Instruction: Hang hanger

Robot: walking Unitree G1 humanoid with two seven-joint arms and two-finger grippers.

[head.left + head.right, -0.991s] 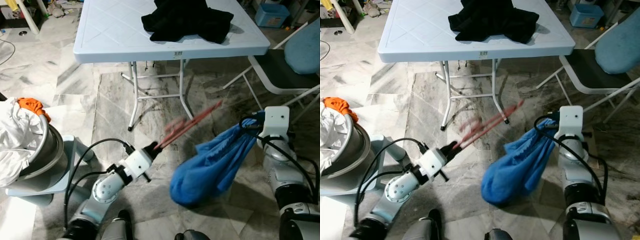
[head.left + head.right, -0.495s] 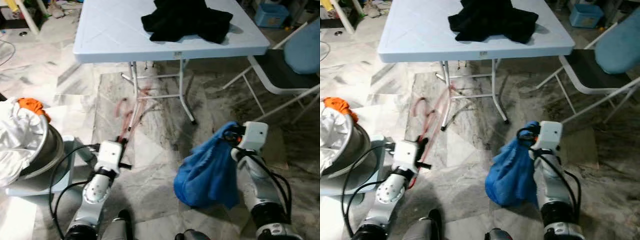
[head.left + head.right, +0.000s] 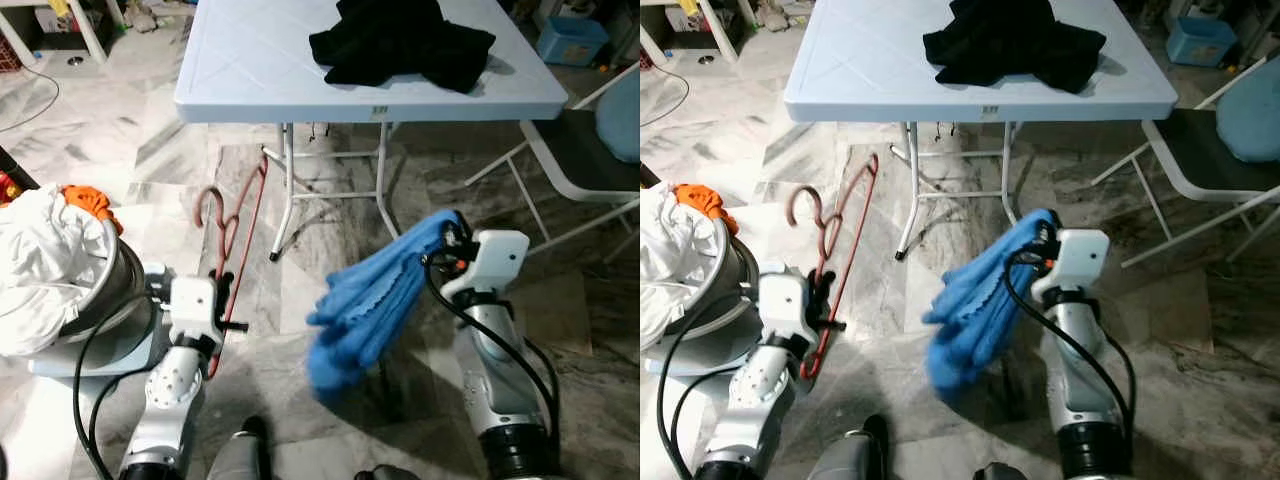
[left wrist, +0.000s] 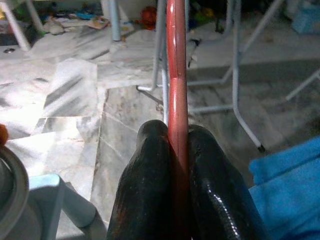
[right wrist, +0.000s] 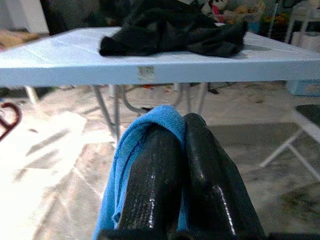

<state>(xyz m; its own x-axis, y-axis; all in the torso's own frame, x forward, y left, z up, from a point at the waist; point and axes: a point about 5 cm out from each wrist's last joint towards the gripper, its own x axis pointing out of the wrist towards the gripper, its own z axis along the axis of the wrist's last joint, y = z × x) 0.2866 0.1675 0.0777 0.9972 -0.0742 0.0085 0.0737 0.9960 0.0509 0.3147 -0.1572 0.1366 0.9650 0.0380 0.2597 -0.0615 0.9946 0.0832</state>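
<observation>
Left gripper (image 4: 177,145) jaws clamped on red hanger (image 3: 236,240), held upright beside the laundry basket (image 3: 95,300); right gripper (image 5: 182,135) jaws pinch blue cloth (image 3: 375,295) hanging below the tabletop (image 3: 260,60) bearing black garment (image 3: 400,40).

One red hanger (image 3: 238,245), one blue cloth (image 3: 375,300), one black garment (image 3: 405,40), one white table (image 3: 250,70), one folding chair (image 3: 590,150), one laundry basket (image 3: 100,290), two grippers: left gripper (image 4: 172,145), right gripper (image 5: 182,130).
</observation>
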